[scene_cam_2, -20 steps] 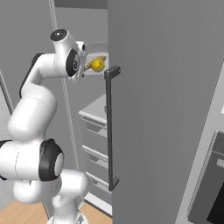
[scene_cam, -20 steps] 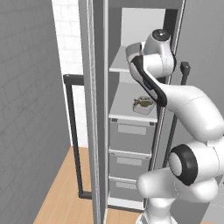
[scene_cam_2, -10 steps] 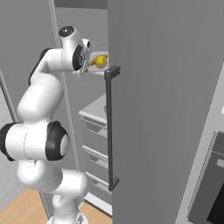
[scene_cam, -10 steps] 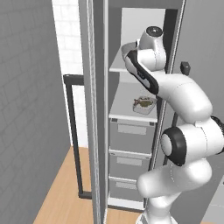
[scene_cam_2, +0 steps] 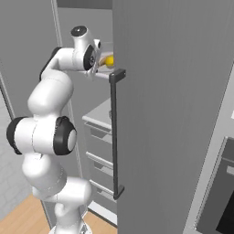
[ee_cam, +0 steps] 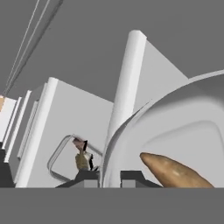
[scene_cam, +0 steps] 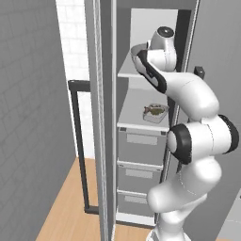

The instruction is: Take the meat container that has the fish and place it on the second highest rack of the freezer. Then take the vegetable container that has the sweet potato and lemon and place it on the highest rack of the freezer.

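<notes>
My gripper [ee_cam: 109, 178] is shut on the rim of the vegetable container [ee_cam: 179, 122], a pale bowl-like tray. It holds the sweet potato [ee_cam: 175, 173], and the lemon [scene_cam_2: 109, 60] shows yellow beside my hand in the right base view. I hold the container inside the freezer [scene_cam: 141, 28] at the level of the highest rack [scene_cam: 128, 75]. Below, the meat container [scene_cam: 156, 112] with the fish [ee_cam: 82, 158] sits on the second highest rack [scene_cam: 134, 117]. From the left base view my arm hides the vegetable container.
Three grey drawers [scene_cam: 141, 146] sit under the lower shelf. The open freezer door [scene_cam: 101, 117] stands at the left, behind it a dark frame [scene_cam: 77, 141]. A grey panel with a long dark handle [scene_cam_2: 114, 132] closes the right side, and an oven [scene_cam_2: 219, 196] lies beyond.
My hand has risen a little and pushed the vegetable container further in towards the top shelf. The fish container has stayed put.
</notes>
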{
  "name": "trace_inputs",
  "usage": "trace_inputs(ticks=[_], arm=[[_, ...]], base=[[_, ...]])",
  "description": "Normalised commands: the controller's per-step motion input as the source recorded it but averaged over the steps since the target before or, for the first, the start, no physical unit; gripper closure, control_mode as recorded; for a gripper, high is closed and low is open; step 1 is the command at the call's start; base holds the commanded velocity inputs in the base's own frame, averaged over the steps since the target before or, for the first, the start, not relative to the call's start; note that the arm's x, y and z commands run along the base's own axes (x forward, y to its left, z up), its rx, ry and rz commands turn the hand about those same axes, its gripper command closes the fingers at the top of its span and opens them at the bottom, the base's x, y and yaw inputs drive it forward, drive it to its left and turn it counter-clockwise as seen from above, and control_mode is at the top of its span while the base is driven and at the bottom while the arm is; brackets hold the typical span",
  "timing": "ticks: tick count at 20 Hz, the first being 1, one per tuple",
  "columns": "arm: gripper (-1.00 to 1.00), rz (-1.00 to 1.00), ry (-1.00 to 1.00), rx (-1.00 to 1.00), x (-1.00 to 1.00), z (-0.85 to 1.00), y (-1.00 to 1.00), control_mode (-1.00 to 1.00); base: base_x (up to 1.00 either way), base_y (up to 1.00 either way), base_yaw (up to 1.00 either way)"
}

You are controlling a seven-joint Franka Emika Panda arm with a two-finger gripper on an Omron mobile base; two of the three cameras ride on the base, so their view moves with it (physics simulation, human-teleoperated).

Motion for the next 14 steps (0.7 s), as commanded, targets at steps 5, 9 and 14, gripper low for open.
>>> trace_inputs(ticks=[5,9,14], arm=[[1.00,0.00,0.00,0.00,0.33,-0.03,-0.05,-1.00],[1.00,0.00,0.00,0.00,0.26,-0.14,-0.28,-1.00],[1.00,0.00,0.03,0.00,0.50,-0.14,-0.18,-1.00]], base=[[0.00,0.00,0.00],[0.00,0.00,0.00],[0.00,0.00,0.00]])
